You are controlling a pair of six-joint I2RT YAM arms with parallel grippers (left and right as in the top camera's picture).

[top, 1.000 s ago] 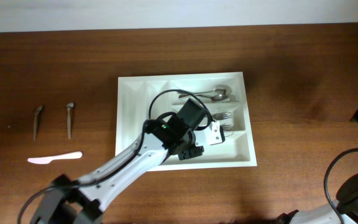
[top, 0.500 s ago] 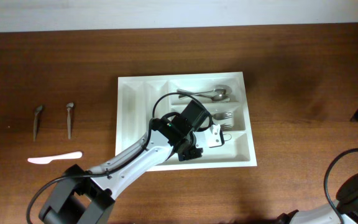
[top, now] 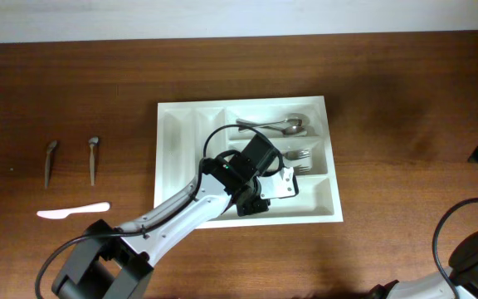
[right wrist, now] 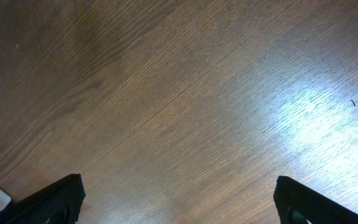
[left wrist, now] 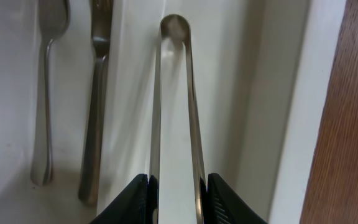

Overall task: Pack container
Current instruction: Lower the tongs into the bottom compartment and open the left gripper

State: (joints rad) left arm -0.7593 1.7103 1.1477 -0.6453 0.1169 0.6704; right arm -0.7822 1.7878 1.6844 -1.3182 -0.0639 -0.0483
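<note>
The white container [top: 177, 158] lies in the middle of the table; its wall also shows in the left wrist view [left wrist: 291, 124]. My left gripper [top: 284, 184] is over its nearest wide compartment, part open around metal tongs [left wrist: 176, 106], one finger pressing each arm from outside. The tongs lie lengthwise along that compartment, looped end pointing away from the gripper. The middle compartment holds two forks. My right gripper [right wrist: 179, 199] is open and empty over bare wood, far right of the tray.
More spoons [top: 276, 126] lie in the far wide compartment and forks [top: 299, 155] in the middle one. On the table at far left lie two small dark utensils [top: 50, 160] [top: 93, 158] and a white plastic knife [top: 73, 211].
My left gripper has shifted slightly toward the tray's near compartment with the tongs still in it. The right arm has not moved.
</note>
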